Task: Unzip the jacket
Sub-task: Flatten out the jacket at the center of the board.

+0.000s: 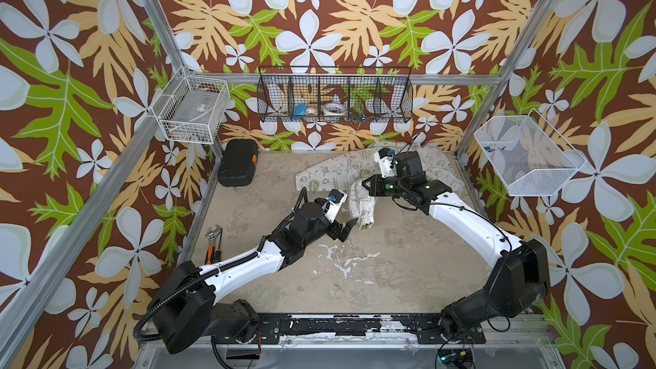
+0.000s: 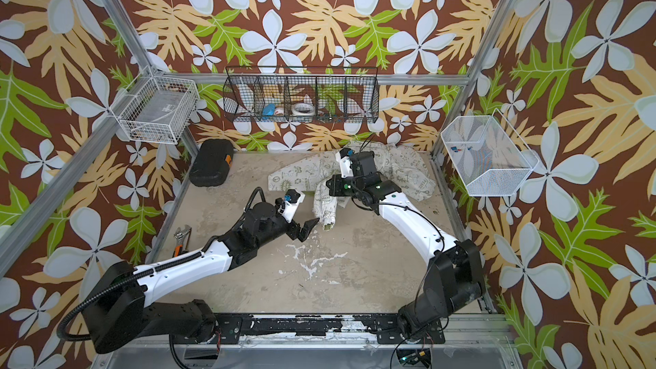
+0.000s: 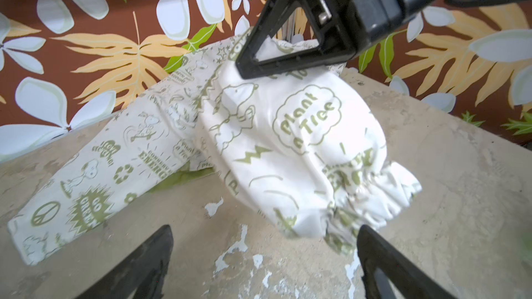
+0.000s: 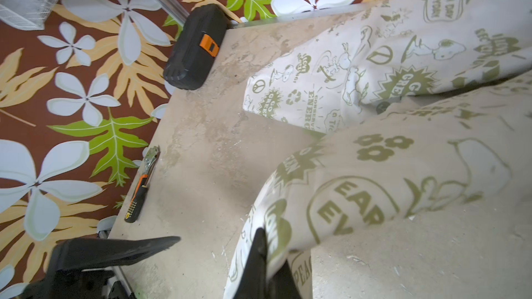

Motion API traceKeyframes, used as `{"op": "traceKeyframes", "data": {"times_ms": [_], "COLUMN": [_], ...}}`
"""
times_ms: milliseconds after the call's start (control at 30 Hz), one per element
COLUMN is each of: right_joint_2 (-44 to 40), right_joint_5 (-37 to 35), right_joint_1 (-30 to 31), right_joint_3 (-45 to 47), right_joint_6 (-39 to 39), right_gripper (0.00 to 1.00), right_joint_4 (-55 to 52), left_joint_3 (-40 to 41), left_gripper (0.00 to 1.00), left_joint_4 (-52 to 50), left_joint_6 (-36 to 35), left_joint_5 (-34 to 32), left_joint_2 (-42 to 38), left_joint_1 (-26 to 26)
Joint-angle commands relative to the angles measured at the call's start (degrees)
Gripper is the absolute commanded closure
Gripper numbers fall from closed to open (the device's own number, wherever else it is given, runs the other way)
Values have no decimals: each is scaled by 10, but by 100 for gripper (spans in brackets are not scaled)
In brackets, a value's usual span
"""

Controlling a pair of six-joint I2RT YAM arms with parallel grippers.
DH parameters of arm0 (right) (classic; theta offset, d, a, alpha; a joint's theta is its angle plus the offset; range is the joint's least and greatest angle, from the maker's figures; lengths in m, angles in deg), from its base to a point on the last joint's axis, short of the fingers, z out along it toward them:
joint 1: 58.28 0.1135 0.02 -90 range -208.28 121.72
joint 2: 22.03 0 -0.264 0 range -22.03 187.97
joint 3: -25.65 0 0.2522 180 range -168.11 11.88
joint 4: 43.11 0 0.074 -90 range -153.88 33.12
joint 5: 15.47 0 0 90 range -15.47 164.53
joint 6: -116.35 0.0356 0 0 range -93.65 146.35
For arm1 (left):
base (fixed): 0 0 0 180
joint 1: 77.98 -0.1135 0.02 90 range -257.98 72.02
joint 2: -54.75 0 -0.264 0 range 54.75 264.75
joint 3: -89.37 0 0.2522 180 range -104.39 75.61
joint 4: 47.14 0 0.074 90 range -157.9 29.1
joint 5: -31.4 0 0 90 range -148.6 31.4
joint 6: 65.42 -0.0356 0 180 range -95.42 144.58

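The cream jacket with olive prints lies crumpled at the back of the table in both top views. One sleeve lies flat, pointing left. My right gripper is shut on the other sleeve and holds its upper part off the table, so the gathered cuff droops toward the front. In the right wrist view the right gripper pinches a fold of the printed cloth. My left gripper stands open just to the left of the cuff, with nothing between its fingers.
A black tool case sits in the back left corner. A wrench and screwdriver lie along the left table edge. A white wire basket, a black wire rack and a white mesh bin hang on the walls.
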Motion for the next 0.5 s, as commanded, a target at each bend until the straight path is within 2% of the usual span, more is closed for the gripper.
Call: {"op": "traceKeyframes", "data": {"times_ms": [0,133,333,467], "right_joint_2": [-17,-30,-58,-81], "right_joint_5": [19,41,77,79], "right_joint_1": [8,22,32,32], "right_joint_3": [-10,-22,-23,-21], "right_joint_6": [26,37,48,50], "right_gripper": [100,100,100,100], "right_joint_4": [-8,-5,3,4], "left_joint_3": [-3,-9,-28,-58], "left_gripper": [0,0,3,12], "left_joint_4": [48,72,99,97], "left_joint_6": [13,17,48,55], "left_joint_5": [-11,-48,-187,-186], "left_joint_2": [12,39,64,81], "left_joint_1": [21,51,59,59]}}
